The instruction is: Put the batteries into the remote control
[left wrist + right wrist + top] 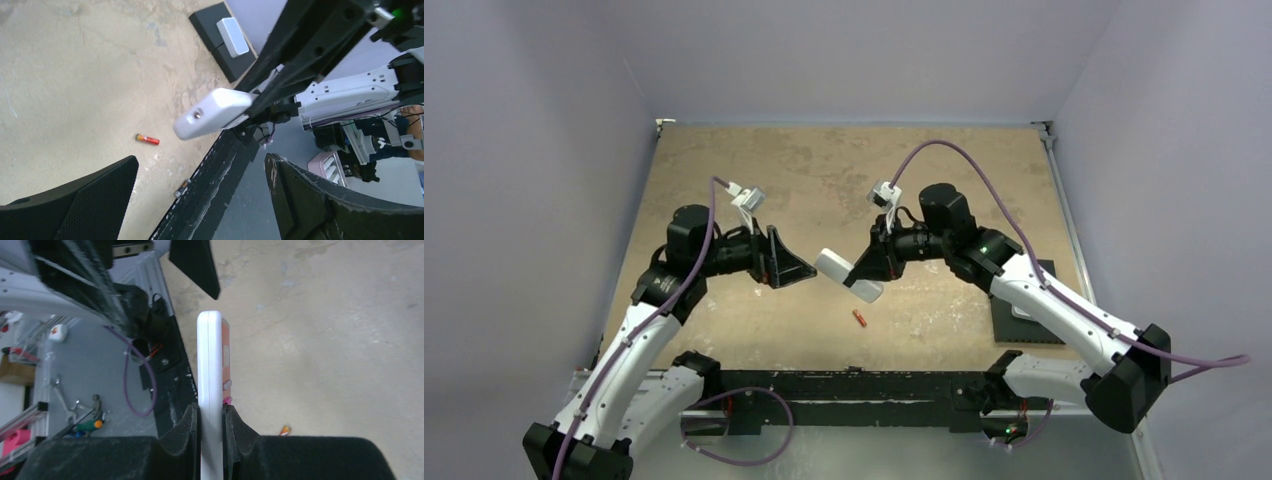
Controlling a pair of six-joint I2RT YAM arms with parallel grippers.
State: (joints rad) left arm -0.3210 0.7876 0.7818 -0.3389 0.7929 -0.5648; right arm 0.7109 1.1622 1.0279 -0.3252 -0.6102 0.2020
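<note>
The tan, mottled bench (824, 170) is lying bare across its far half, running up to the pale walls at the back and sides. A black rail (854, 385) is edging its near side. A flat black block (207, 22) carrying a pale grey rectangular block (233, 36) is sitting at the right edge, well apart from both grippers. The left gripper (201, 159) is standing wide open with nothing between its textured black fingers, pointing toward the remote and near it without touching. The right gripper (211, 415) is pinching narrowly around the middle of the small flat white plastic remote control (210, 365) — one finger on the smooth white back, the other on the red front, the remote being held edge-on off the bench. The slim red cylindrical battery (859, 319) is lying alone on the bench — between the raised remote and the rail, touched by neither gripper
</note>
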